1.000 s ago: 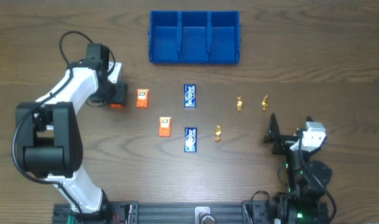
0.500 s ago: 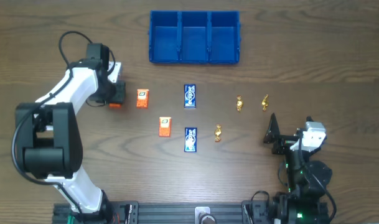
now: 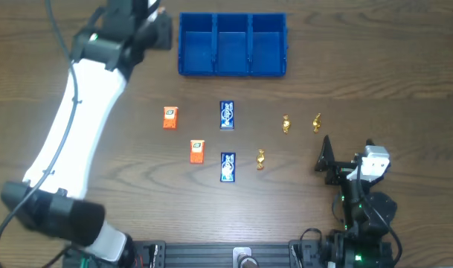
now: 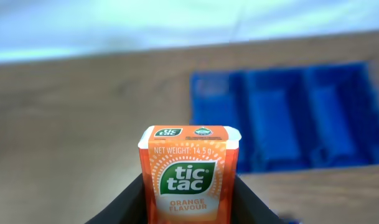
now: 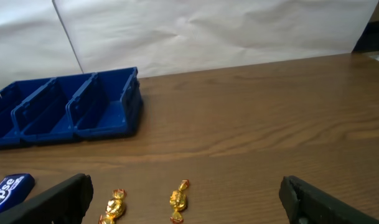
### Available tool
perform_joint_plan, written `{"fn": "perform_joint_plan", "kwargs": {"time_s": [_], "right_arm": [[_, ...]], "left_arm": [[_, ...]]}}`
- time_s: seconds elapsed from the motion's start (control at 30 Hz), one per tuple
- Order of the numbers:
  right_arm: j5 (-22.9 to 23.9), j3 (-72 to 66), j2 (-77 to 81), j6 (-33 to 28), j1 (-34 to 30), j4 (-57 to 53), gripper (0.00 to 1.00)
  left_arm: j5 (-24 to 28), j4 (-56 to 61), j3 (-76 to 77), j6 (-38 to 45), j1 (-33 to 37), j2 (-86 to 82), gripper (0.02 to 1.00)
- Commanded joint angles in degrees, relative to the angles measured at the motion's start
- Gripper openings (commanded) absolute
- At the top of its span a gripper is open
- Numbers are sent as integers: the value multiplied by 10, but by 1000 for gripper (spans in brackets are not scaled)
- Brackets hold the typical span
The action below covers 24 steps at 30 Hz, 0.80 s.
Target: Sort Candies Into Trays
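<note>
My left gripper point(image 4: 190, 202) is shut on an orange candy box point(image 4: 190, 168), held upright in the air. In the top view the left gripper point(image 3: 158, 28) shows beside the left end of the blue three-compartment tray point(image 3: 233, 68); the tray point(image 4: 289, 124) lies ahead of the box in the left wrist view. On the table lie two orange boxes point(image 3: 170, 117) point(image 3: 197, 151), two blue packs point(image 3: 227, 115) point(image 3: 227, 167) and three gold candies point(image 3: 286, 124) point(image 3: 317, 123) point(image 3: 260, 158). My right gripper point(image 3: 347, 151) rests open at the right, with nothing between its fingers.
The right wrist view shows the tray point(image 5: 71, 109), two gold candies point(image 5: 114, 205) point(image 5: 178, 196) and a blue pack point(image 5: 9, 186) ahead of the right gripper point(image 5: 189, 202). A white wall backs the table. Bare wood lies right of the candies and of the tray.
The left arm has risen from the table's left side with the orange box and swung to the tray's left end. The right arm has kept still.
</note>
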Motion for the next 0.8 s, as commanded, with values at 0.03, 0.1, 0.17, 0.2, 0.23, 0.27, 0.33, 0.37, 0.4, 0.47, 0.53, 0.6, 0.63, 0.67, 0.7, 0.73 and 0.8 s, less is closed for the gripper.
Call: {"fn": "perform_joint_plan", "kwargs": {"time_s": [0.03, 0.1, 0.17, 0.2, 0.23, 0.27, 0.33, 0.37, 0.4, 0.47, 0.53, 0.6, 0.63, 0.67, 0.7, 0.73, 0.8], "right_arm": [[5, -2, -1, -2, 4, -2, 998], [5, -2, -1, -1, 4, -2, 998], [5, -2, -1, -2, 4, -2, 998], [5, -2, -1, -2, 4, -2, 998], [5, -2, -1, -2, 4, -2, 998], [5, -2, -1, -1, 4, -2, 998], [5, -2, -1, -2, 4, -2, 998], [5, -2, -1, -2, 4, -2, 998], [5, -2, -1, -2, 4, -2, 998], [5, -2, -1, -2, 4, -2, 998], [5, -2, -1, -2, 4, -2, 998], [5, -2, -1, -1, 4, -2, 998], [5, -2, -1, -1, 4, -2, 998], [5, -2, -1, -2, 4, -2, 998], [5, -2, -1, -2, 4, -2, 998], [5, -2, -1, -2, 4, -2, 998], [5, -2, -1, -2, 4, -2, 998]], "left_arm": [[-32, -20, 125, -21, -26, 135, 336], [-32, -29, 158, -26, -30, 177, 338], [-25, -33, 178, -27, -32, 216, 343], [-21, -32, 181, -27, -32, 229, 345], [-17, -30, 182, -30, -32, 241, 347], [-14, -28, 182, -32, -32, 250, 347], [-4, -22, 182, -36, -32, 268, 347], [0, -18, 182, -37, -32, 275, 347], [1, -14, 182, -39, -32, 282, 349], [3, -10, 182, -40, -32, 291, 360], [3, -9, 182, -41, -32, 294, 364], [2, -8, 182, -41, -31, 294, 373], [3, -6, 182, -41, -30, 294, 382], [3, -5, 182, -41, -29, 294, 408], [3, -4, 182, -41, -28, 294, 452], [3, -4, 182, -41, -27, 294, 595], [2, -3, 182, -41, -27, 293, 855]]}}
